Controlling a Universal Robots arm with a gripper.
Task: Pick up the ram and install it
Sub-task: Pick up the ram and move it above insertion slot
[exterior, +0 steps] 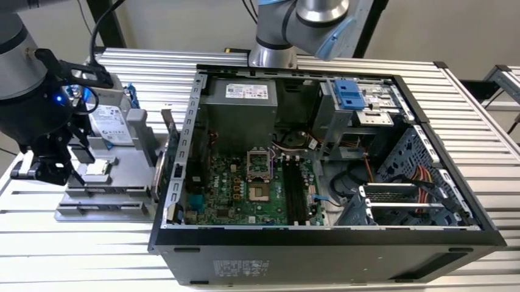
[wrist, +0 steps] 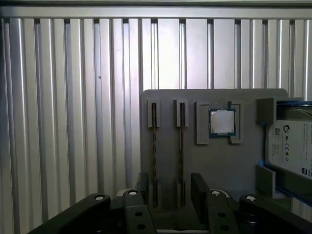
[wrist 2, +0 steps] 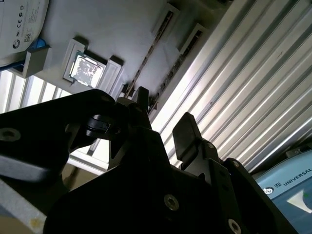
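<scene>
Two ram sticks (wrist: 154, 146) (wrist: 181, 146) stand on edge in parallel slots of a grey fixture plate (wrist: 165, 97). In the second wrist view they (wrist 2: 146, 63) run as thin dark strips just beyond the fingertips. My gripper (wrist: 170, 195) hangs over the near end of these slots, open, with nothing between its black fingers (wrist: 200, 187). In the picture both sticks lie between the fingers. In the exterior view my gripper (exterior: 61, 176) is at the far left over the fixture (exterior: 106, 204), well apart from the open computer case (exterior: 195, 182). The black motherboard slots (exterior: 294, 194) lie inside the case.
On the fixture a processor chip (wrist: 222, 122) sits in its holder, and a silver hard drive (wrist: 292, 146) with blue rails rests beyond it. The ribbed metal table (wrist: 58, 122) surrounds the fixture. A second arm's base (exterior: 272, 55) stands behind the case.
</scene>
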